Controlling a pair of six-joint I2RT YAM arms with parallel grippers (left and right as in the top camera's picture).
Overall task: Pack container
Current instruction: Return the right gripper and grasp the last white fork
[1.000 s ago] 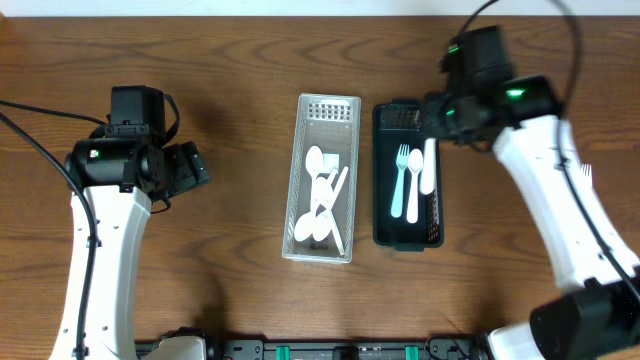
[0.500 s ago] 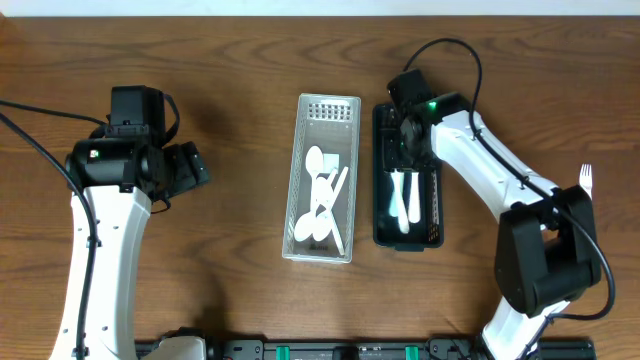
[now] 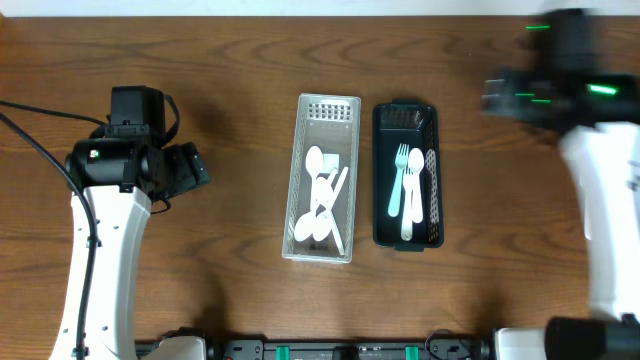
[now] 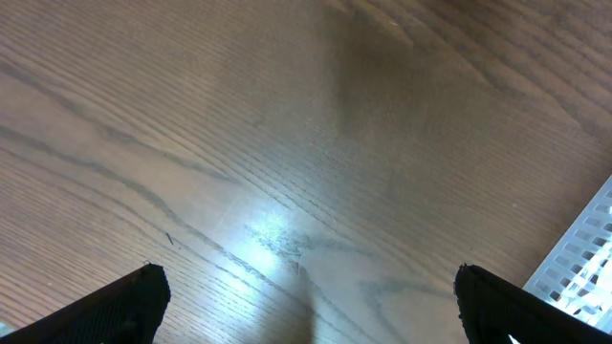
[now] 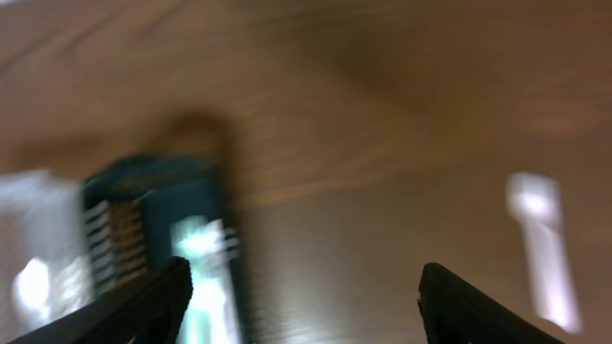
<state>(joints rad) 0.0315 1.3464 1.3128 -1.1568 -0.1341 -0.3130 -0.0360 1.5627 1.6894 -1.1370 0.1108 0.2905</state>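
A fork and two white utensils lie in the dark bin [image 3: 378, 200], white spoons [image 3: 315, 160] too tangled to count in the white tray [image 3: 329, 101], while the left gripper [image 4: 306, 306] over the table [image 4: 287, 143] and the blurred right gripper [image 5: 306, 306] both gape empty.

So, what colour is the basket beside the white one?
Dark green basket, best seen overhead.

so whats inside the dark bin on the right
A mint fork and two white utensils lie together in the dark bin. Anything beneath them is covered.
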